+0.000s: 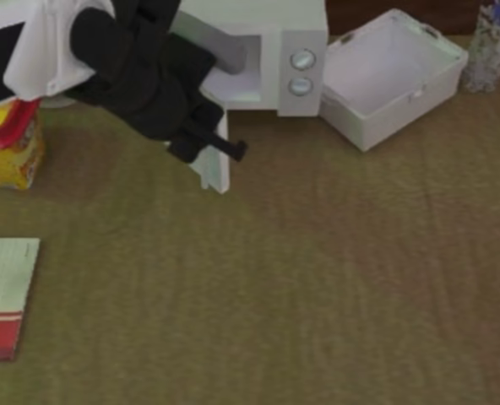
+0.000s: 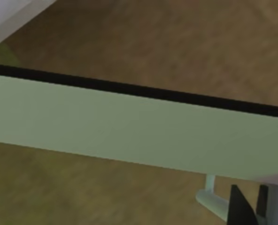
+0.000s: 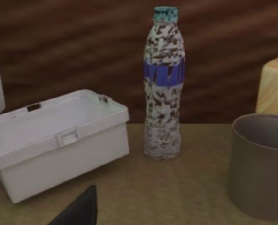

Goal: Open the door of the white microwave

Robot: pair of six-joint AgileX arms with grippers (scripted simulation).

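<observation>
White microwave (image 1: 267, 51) far centre of desk (image 1: 317, 295). Door (image 1: 219, 160) swung out toward near side, edge-on. My left fingers (image 1: 220, 145) at door's free edge; grip state: cannot tell. Right arm out of view.

The door (image 2: 129, 126) crosses the whole frame as a broad pale band, sloping slightly down from left to right, with a thin black strip along its upper edge. Brown-green desk (image 2: 167, 42) shows above and below it. At the lower right, a pale curved handle (image 2: 213, 200) projects from the door, beside the left gripper's (image 2: 251, 208) dark fingers (image 2: 237, 206). A white surface fills the upper left corner.
</observation>
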